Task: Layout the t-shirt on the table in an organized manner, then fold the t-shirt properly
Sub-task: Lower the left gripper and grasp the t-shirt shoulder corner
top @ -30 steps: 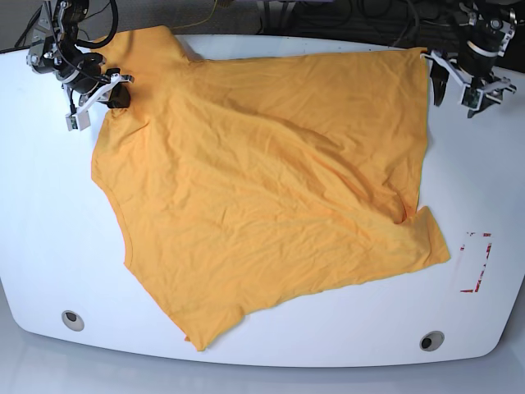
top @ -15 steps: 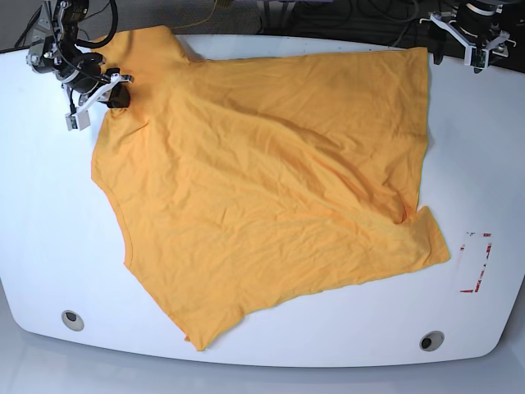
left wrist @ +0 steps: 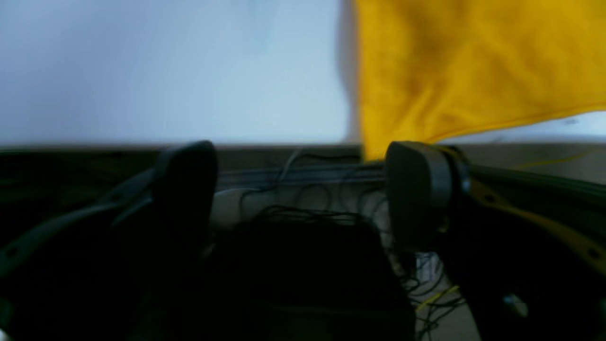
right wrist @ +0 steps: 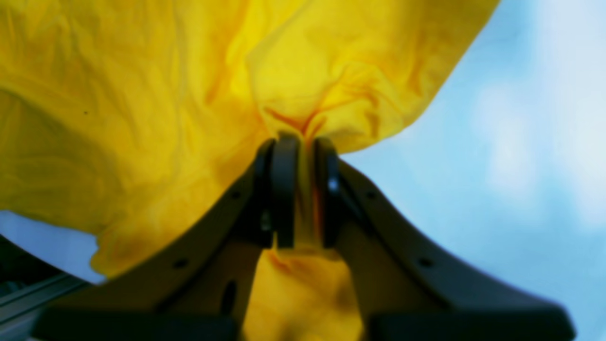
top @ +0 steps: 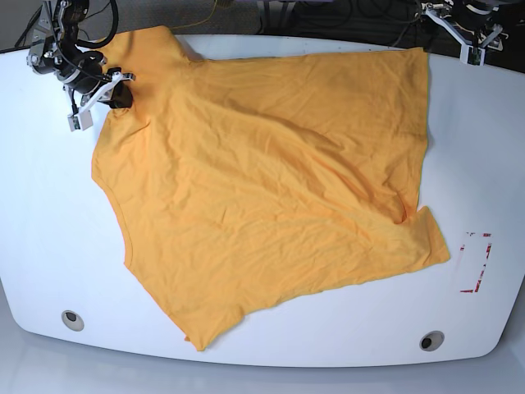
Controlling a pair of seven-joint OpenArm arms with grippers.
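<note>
**Shirt Pinned at 1 Corner as Second Arm Pulls Away**

In the right wrist view, the right gripper (right wrist: 303, 189) has its 2 dark fingers (right wrist: 284, 189) pressed together on a bunched fold of the t-shirt (right wrist: 142, 118), yellow cloth squeezed between the pads and spilling below them. In the base view that gripper (top: 115, 89) sits at the upper left of the frame, clamped on the garment's edge just below the sleeve.

The left gripper (left wrist: 303, 189) stands with its fingers (left wrist: 416, 189) spread wide and nothing between them; only cables and a dark backdrop show in the gap, with the shirt's corner (left wrist: 450, 71) lying above on the table (left wrist: 165, 71). In the base view it (top: 469, 33) is at the upper right, beyond the tabletop's far edge.

Compared with 1 second ago, the left gripper has moved level from beside the shirt's upper right corner to the frame's top edge, and its fingers have spread further. The right gripper and the cloth have not shifted.

The t-shirt (top: 271, 189) lies spread and wrinkled across most of the white table (top: 49, 246), skewed diagonally. A red tape outline (top: 476, 263) marks the right side, clear of the cloth. No readable writing or label is visible.
</note>
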